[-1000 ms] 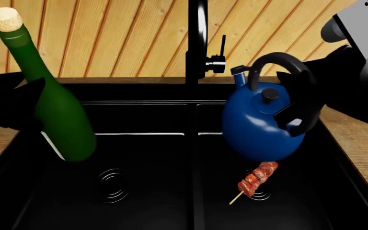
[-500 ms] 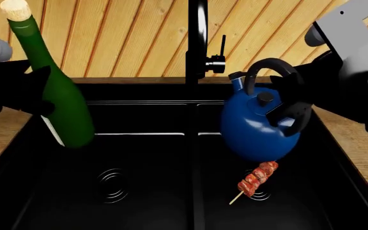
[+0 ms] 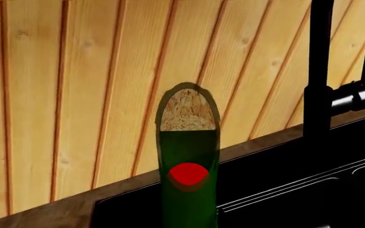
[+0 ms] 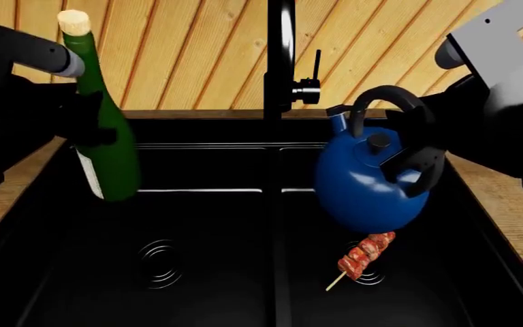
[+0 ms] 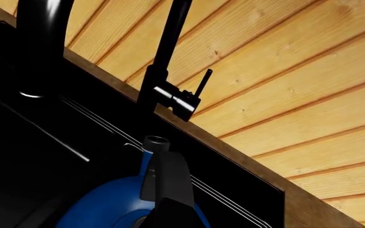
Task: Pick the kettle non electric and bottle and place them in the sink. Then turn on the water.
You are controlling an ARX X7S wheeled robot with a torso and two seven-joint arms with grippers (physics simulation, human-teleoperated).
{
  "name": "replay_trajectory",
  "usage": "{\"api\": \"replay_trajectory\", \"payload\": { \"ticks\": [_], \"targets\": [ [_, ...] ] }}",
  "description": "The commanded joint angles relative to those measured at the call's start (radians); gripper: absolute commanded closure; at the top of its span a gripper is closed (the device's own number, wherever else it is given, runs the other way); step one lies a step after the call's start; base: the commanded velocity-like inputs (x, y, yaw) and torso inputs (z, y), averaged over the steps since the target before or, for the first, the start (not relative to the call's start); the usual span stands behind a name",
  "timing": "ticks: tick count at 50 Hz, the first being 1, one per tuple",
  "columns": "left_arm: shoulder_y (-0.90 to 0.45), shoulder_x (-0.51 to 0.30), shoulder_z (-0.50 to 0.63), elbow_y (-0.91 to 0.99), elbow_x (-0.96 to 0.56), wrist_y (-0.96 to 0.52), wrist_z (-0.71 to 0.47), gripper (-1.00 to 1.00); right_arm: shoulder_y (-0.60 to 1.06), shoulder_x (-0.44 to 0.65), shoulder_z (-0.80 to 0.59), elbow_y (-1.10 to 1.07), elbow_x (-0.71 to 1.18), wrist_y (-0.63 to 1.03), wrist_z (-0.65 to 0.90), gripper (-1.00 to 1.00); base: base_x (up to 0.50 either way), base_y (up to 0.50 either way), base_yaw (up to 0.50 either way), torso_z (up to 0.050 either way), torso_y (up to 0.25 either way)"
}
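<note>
Bottle (image 4: 105, 146) now more upright in left gripper (image 4: 84, 126); kettle (image 4: 368, 180) in right gripper (image 4: 416, 153).

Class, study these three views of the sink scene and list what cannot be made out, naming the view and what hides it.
- Left gripper, head view: its black body merges with the arm; finger positions unreadable.
- Bottle base, left wrist view: cut off by the frame edge.
- Kettle body, right wrist view: mostly cut off, handle in front.
- Right gripper, head view: dark against the kettle handle; contact unclear.

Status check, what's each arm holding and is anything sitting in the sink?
Left gripper shut on bottle, over left basin. Right gripper shut on kettle handle, over right basin. Skewer lies by right drain of sink.
</note>
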Motion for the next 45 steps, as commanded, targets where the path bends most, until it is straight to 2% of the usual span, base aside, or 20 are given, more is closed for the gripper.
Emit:
{"api": "replay_trajectory", "payload": {
  "ticks": [1,13,15,19,45],
  "targets": [
    [-0.009,0.114,0.008,-0.115,0.064,0.015,0.009,1.00,0.019,0.008,0.026,-0.003,-0.039,0.000,0.012,1.00,0.00,0.00,0.00,0.000,0.000],
    [0.028,0.212,0.028,-0.210,0.090,0.047,0.027,1.00,0.011,0.012,0.026,-0.001,-0.044,-0.007,0.011,1.00,0.00,0.00,0.00,0.001,0.002],
    [0.042,0.269,0.039,-0.261,0.102,0.060,0.037,1.00,0.012,0.012,0.026,0.000,-0.043,-0.006,0.013,1.00,0.00,0.00,0.00,0.000,0.000],
    [0.050,0.326,0.052,-0.315,0.117,0.069,0.050,1.00,0.012,0.011,0.025,0.000,-0.042,-0.004,0.015,1.00,0.00,0.00,0.00,0.000,0.003],
    [0.067,0.503,0.088,-0.489,0.166,0.097,0.105,1.00,0.006,0.027,0.027,-0.002,-0.041,-0.005,0.013,1.00,0.00,0.00,0.00,0.001,0.002]
  ]
}}
